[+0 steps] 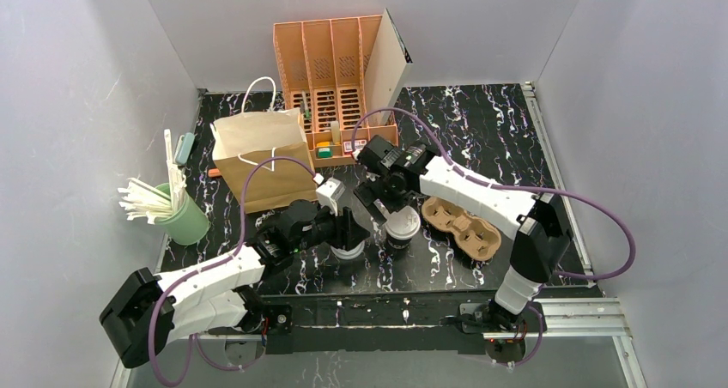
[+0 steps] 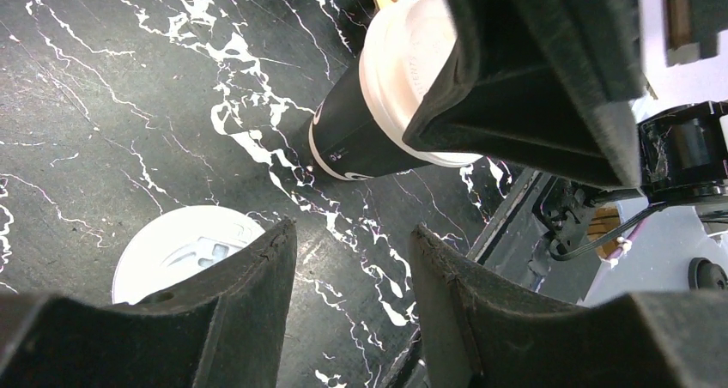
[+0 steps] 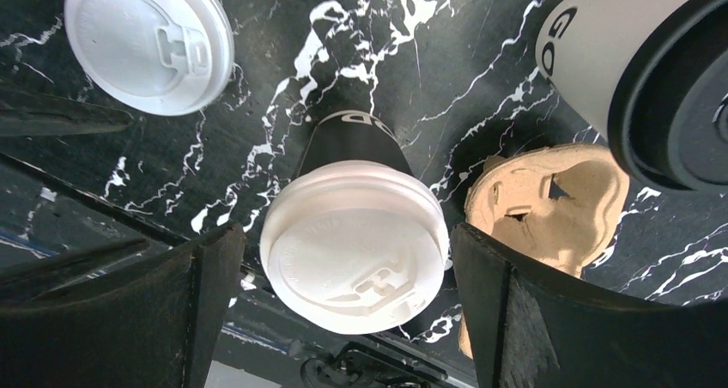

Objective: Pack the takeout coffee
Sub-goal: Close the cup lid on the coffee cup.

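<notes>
The takeout coffee, a white paper cup (image 3: 592, 53) with a black lid (image 3: 678, 105), shows only at the top right of the right wrist view, just beyond the cardboard carrier (image 3: 549, 199). In the top view my right arm hides it. My right gripper (image 3: 346, 233) is open, one jaw on each side of a black cup with a white lid (image 3: 356, 246), with a gap on both sides. My left gripper (image 2: 352, 233) is open and empty just above the table, next to a flat white lid (image 2: 185, 246). In the top view both grippers (image 1: 350, 232) (image 1: 385, 201) meet at the table's front middle.
A brown paper bag (image 1: 262, 156) stands open at the back left. An orange organizer (image 1: 335, 87) stands behind it. A green cup of white straws (image 1: 185, 216) is at the left. The cardboard carrier (image 1: 464, 225) lies right of the black cup (image 1: 402, 227).
</notes>
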